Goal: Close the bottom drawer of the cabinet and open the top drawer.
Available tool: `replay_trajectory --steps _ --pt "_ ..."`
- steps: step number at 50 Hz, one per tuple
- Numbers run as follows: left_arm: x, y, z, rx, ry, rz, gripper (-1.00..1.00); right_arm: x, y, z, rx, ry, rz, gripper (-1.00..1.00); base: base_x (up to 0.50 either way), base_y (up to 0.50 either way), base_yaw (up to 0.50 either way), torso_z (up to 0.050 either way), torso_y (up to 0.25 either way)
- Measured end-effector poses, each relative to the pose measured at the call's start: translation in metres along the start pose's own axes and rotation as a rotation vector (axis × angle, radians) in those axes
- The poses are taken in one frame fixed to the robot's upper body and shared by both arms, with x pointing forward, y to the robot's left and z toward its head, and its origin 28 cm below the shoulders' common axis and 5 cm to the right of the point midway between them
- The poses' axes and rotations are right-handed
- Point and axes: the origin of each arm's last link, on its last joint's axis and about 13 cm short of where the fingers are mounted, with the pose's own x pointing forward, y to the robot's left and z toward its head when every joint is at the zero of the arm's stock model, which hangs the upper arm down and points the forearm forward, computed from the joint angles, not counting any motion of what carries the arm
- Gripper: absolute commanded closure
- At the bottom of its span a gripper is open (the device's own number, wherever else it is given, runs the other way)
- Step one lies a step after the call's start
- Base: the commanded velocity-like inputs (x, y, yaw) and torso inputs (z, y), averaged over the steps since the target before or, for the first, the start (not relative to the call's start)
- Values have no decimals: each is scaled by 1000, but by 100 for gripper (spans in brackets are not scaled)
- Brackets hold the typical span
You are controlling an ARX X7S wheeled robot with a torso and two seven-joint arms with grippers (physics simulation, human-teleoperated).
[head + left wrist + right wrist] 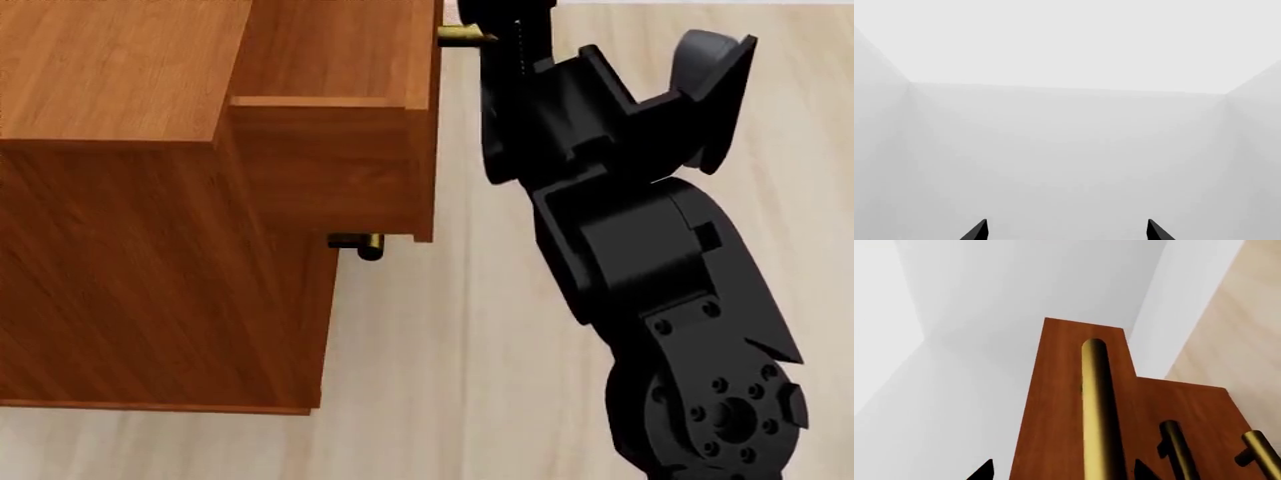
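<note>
Top drawer (334, 110), upper left of head view, pulled out: rigid wood, slides. Grip brass handle (1097, 410). Right gripper (1064, 471) jaws apart, straddling handle, not visibly clamped. Left gripper (1067, 231) jaws spread, empty.

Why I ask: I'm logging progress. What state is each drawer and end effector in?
top drawer: pulled partly out.
bottom drawer: appears pushed in.
right end effector: open, straddling the brass handle of the top drawer.
left end effector: open, holding nothing.

The right arm (641, 250) reaches forward and up, wrist bent. The right gripper (1064, 471) has its fingertips spread wide. The left gripper (1067, 231) likewise shows parted fingertips.
</note>
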Motion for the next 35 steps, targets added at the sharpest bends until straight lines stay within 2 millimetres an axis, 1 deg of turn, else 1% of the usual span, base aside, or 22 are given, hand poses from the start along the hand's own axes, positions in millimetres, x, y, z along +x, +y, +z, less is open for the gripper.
replay_trajectory --steps 19,27,35 --pt "0 0 2 0 -4 -1 -100 4 -14 2 10 -21 -50 -100 0 0 0 0 0" --pt "0 0 2 -1 -6 -1 -100 4 -15 6 9 -36 -57 -100 0 0 0 0 0" --pt "0 0 2 -2 -7 -1 -100 -1 -14 15 -4 -72 -58 -100 0 0 0 0 0"
